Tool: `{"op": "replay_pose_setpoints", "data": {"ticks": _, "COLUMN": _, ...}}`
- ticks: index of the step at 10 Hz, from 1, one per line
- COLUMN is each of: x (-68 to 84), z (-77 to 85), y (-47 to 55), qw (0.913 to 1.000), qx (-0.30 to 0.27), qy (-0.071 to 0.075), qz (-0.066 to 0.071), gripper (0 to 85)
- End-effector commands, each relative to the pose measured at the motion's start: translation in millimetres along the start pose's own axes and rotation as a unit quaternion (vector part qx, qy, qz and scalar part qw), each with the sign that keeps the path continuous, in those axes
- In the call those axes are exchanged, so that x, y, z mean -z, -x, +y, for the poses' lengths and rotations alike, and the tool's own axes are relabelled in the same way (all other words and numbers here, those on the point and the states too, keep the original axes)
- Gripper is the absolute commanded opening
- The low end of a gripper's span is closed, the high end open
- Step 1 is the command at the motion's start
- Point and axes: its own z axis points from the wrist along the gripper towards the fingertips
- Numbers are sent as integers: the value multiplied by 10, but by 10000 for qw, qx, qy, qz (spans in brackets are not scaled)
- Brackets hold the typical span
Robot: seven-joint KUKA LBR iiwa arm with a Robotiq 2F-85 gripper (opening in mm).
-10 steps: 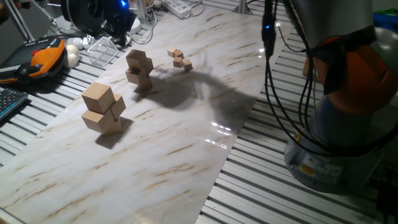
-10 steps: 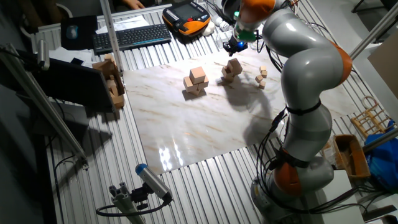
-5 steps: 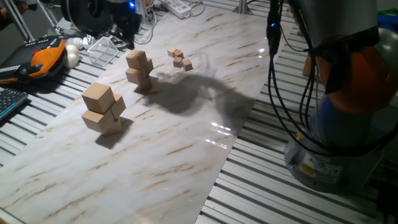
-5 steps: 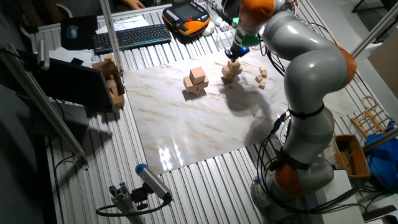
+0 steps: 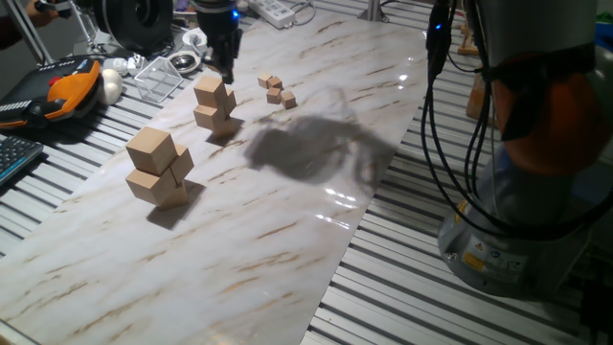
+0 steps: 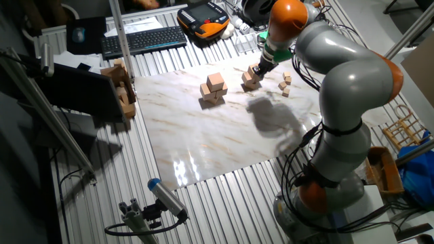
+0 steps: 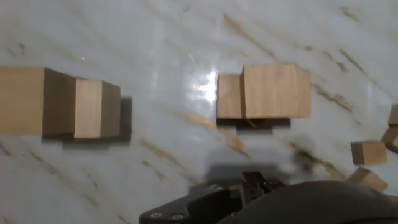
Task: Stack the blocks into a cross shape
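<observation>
While our gripper (image 5: 227, 69) hangs beside the blocks (image 5: 214, 103), stacked on the marble board (image 5: 287, 230) between bigger cubes (image 5: 158, 168) and tiny cubes (image 5: 276, 90), we cannot tell its jaw opening. We should centre overhead before descending, avoiding side contact.

No text, label or number is legible anywhere.

The gripper (image 6: 260, 66) hangs just above the stacked blocks (image 6: 251, 78), right of the bigger cubes (image 6: 213, 89).
</observation>
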Motion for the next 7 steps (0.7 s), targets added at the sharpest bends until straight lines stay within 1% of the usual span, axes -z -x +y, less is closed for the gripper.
{"op": "replay_pose_setpoints", "data": {"ticks": 1, "x": 23, "z": 14, "y": -304, "qw": 9999, "qx": -149, "qy": -46, "qz": 58, "gripper": 0}}
{"op": "replay_pose_setpoints", "data": {"ticks": 2, "x": 48, "z": 19, "y": -326, "qw": 9994, "qx": -325, "qy": -69, "qz": 134, "gripper": 0}}
{"op": "replay_pose_setpoints", "data": {"ticks": 3, "x": 46, "z": 22, "y": -337, "qw": 9992, "qx": -356, "qy": -69, "qz": 157, "gripper": 0}}
{"op": "replay_pose_setpoints", "data": {"ticks": 4, "x": 39, "z": 30, "y": -343, "qw": 9991, "qx": -395, "qy": -8, "qz": 171, "gripper": 0}}
{"op": "replay_pose_setpoints", "data": {"ticks": 5, "x": 33, "z": 44, "y": -348, "qw": 9991, "qx": -395, "qy": 0, "qz": 163, "gripper": 0}}
{"op": "replay_pose_setpoints", "data": {"ticks": 6, "x": 31, "z": 46, "y": -349, "qw": 9991, "qx": -387, "qy": -23, "qz": 148, "gripper": 0}}
{"op": "replay_pose_setpoints", "data": {"ticks": 7, "x": 34, "z": 45, "y": -352, "qw": 9985, "qx": -525, "qy": -25, "qz": 179, "gripper": 0}}
